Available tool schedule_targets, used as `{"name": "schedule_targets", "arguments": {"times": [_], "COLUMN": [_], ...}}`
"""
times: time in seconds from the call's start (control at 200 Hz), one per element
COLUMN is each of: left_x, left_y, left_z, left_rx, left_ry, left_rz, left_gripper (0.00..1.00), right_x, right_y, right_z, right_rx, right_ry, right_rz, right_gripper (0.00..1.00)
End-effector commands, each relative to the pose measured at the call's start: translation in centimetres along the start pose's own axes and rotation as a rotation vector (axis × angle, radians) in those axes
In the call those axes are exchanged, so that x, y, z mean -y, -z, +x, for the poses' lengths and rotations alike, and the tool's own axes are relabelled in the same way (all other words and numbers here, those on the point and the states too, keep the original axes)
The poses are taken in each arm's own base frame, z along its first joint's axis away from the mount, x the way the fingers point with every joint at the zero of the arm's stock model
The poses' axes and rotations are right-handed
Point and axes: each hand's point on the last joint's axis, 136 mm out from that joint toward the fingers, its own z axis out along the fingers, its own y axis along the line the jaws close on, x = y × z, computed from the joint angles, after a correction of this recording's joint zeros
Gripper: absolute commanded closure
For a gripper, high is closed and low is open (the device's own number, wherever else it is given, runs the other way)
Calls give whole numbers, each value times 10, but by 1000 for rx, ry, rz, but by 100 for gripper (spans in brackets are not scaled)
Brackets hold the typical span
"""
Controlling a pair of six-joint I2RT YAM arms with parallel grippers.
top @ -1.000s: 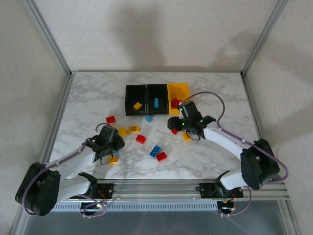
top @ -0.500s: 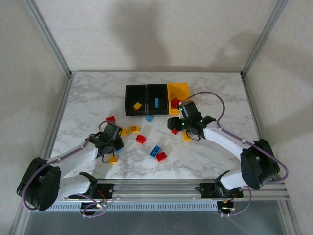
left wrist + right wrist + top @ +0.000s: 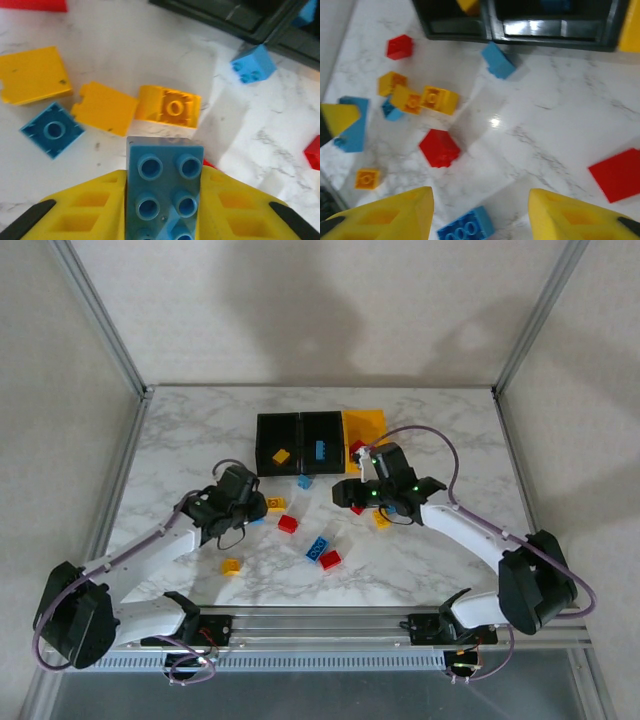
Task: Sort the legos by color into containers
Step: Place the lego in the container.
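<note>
Left gripper (image 3: pixel 164 192), fingers clamped on the rear of a blue brick (image 3: pixel 164 175) over loose legos (image 3: pixel 170 107) short of the containers (image 3: pixel 300 440): the shallow hold may shed it in transit, or the arm may clash with the right gripper (image 3: pixel 480 200), which is open and empty near them.

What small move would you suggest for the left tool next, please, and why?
Probably lift and carry toward the middle black bin. The left tool is shut on a blue brick, and that bin holds another blue piece, so it looks like the place for blue.
</note>
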Motion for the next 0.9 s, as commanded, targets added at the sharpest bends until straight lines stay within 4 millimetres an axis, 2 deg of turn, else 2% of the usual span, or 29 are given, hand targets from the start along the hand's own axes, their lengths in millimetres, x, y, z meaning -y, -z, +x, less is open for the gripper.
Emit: {"name": "schedule_targets", "arguments": {"times": [0.0, 0.065, 0.26, 0.531, 0.726, 0.891], "left_x": [22, 39, 86, 144, 175, 189], "left_y": [2, 0, -14, -55, -87, -112], "left_z": [-8, -14, -34, -59, -72, -82], "left_rx": [4, 7, 20, 16, 9, 20], "left_ry": [-37, -55, -104, -147, -149, -161], "left_rz": [21, 38, 71, 81, 84, 51], "left_gripper": [81, 81, 81, 82, 82, 81], "right_x": [-28, -25, 0, 18, 39, 43], "right_y": [13, 17, 34, 49, 52, 55], "right_z": [0, -2, -16, -25, -24, -24], "right_rx": [21, 38, 112, 175, 195, 206], "right_ry": [67, 55, -27, -83, -156, -176], "right_rz": [-123, -104, -53, -2, 61, 81], "right_gripper": [47, 46, 46, 46, 46, 46]}}
